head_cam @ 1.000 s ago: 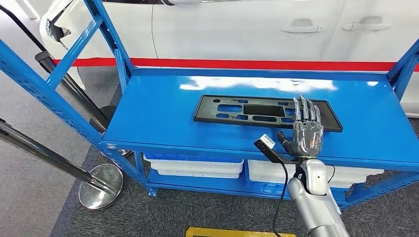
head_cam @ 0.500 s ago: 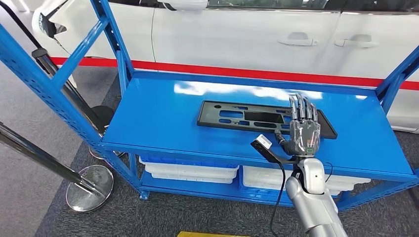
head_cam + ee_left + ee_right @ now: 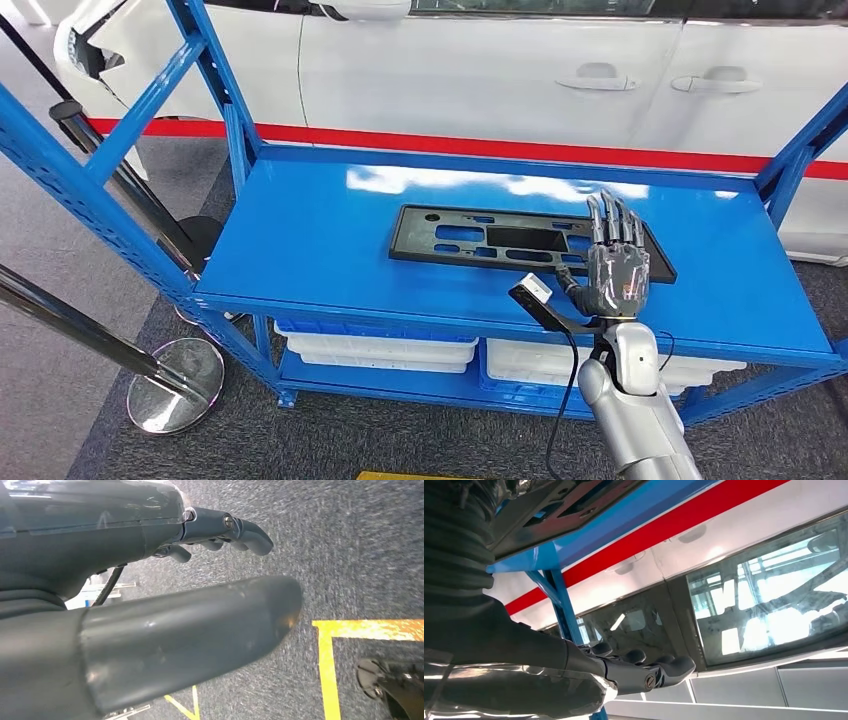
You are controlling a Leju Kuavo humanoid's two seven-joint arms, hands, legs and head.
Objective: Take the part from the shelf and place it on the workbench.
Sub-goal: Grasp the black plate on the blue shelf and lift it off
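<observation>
White car (image 3: 480, 80) behind, white bins (image 3: 385, 345) below, chrome stanchion base (image 3: 175, 385) left.

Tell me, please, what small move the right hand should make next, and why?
Probably lower the right hand and close its fingers on the part's right end. The hand is over that end with fingers straight and apart, holding nothing, and the black part lies flat on the blue shelf, not yet taken.

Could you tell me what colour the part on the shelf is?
Black part, clearest in the head view.
</observation>
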